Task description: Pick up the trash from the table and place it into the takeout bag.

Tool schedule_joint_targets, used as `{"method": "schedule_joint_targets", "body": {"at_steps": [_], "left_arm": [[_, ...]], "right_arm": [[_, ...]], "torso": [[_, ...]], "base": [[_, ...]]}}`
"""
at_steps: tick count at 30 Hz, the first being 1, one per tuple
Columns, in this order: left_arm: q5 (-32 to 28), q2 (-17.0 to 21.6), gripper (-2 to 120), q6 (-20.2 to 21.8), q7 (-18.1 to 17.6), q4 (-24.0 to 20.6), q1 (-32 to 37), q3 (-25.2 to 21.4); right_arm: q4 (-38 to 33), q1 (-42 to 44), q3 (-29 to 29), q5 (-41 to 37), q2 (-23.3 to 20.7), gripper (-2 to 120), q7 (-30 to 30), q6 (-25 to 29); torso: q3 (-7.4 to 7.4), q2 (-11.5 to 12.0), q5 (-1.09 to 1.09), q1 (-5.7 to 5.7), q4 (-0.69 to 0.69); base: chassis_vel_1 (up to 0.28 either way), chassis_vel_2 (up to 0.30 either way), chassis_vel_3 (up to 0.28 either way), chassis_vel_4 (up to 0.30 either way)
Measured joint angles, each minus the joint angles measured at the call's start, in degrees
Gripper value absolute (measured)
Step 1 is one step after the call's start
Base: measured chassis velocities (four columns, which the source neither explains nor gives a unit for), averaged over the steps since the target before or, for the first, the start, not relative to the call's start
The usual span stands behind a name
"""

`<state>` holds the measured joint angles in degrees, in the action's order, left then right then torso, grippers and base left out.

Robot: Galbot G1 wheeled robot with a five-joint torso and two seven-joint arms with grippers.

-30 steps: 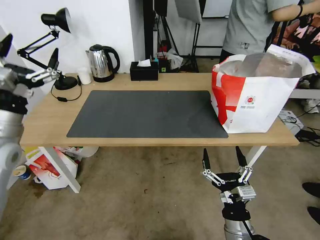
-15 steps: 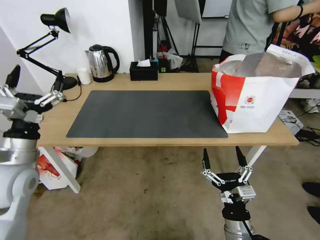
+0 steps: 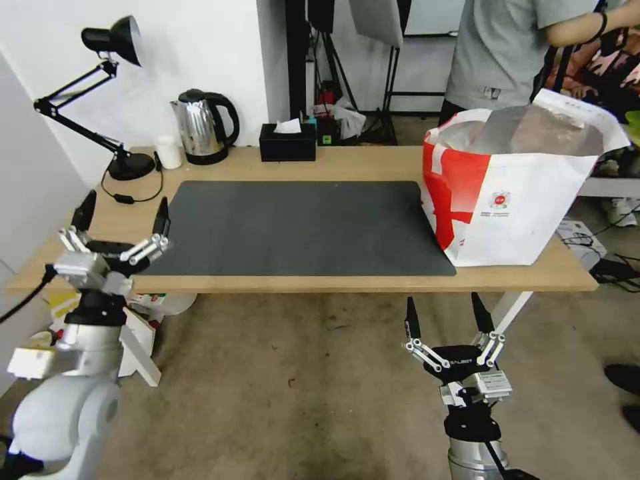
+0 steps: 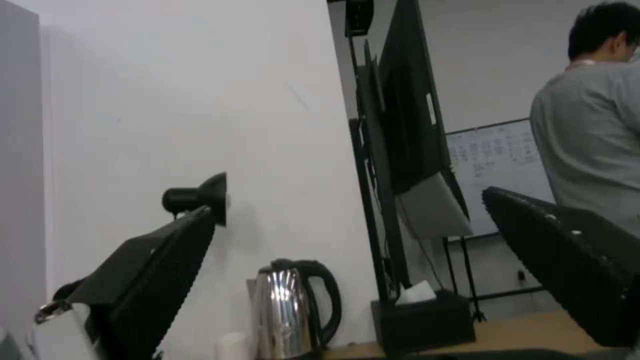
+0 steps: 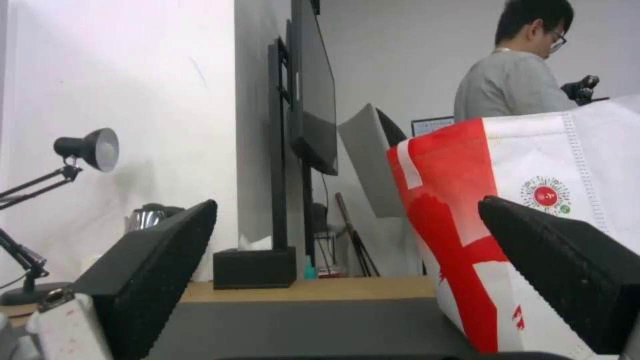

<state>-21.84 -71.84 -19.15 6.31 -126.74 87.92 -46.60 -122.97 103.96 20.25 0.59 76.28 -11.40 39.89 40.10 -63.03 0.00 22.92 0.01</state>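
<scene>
The takeout bag [image 3: 520,200], white with red panels and a foil lining, stands open on the right end of the table [image 3: 333,283]. It overlaps the right edge of the dark grey mat [image 3: 293,227]. The trash is out of view. My left gripper [image 3: 125,201] hangs open and holds nothing at the table's front left corner, fingers pointing up. My right gripper [image 3: 442,301] is open and holds nothing below the table's front edge, just in front of the bag. The right wrist view shows the takeout bag [image 5: 533,240] close behind the right gripper [image 5: 348,201]. The left wrist view has the left gripper [image 4: 350,200] facing the back wall.
A steel kettle [image 3: 203,127], a small white cup [image 3: 170,152], a black tissue box [image 3: 288,143] and a black desk lamp [image 3: 120,40] line the table's back edge. A person [image 3: 500,53] stands behind the bag. Bare floor lies in front of the table.
My left arm has come down from high at the far left to the table's front left corner, still open. The right arm, the bag and the table things have not moved.
</scene>
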Motion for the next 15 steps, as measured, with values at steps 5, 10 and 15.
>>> {"method": "schedule_joint_targets", "body": {"at_steps": [5,10,15], "left_arm": [[2.2,-1.5,100,-3.4,0.7,1.8,2.6,-0.3],[4.7,-3.6,100,-7.6,0.7,4.9,4.4,0.3],[4.9,-4.3,100,-10.3,0.8,6.6,4.5,0.3]], "right_arm": [[0.0,0.0,0.0,0.0,0.0,100,0.0,0.0],[0.0,0.0,0.0,0.0,0.0,100,0.0,0.0],[0.0,0.0,0.0,0.0,0.0,100,0.0,0.0]], "torso": [[0.00,0.0,0.00,0.00,-0.01],[0.00,0.0,0.00,0.00,-0.01],[0.00,0.0,0.00,0.00,-0.01]], "base": [[0.000,0.000,0.000,0.000],[0.000,0.000,0.000,0.000],[0.000,0.000,0.000,0.000]]}}
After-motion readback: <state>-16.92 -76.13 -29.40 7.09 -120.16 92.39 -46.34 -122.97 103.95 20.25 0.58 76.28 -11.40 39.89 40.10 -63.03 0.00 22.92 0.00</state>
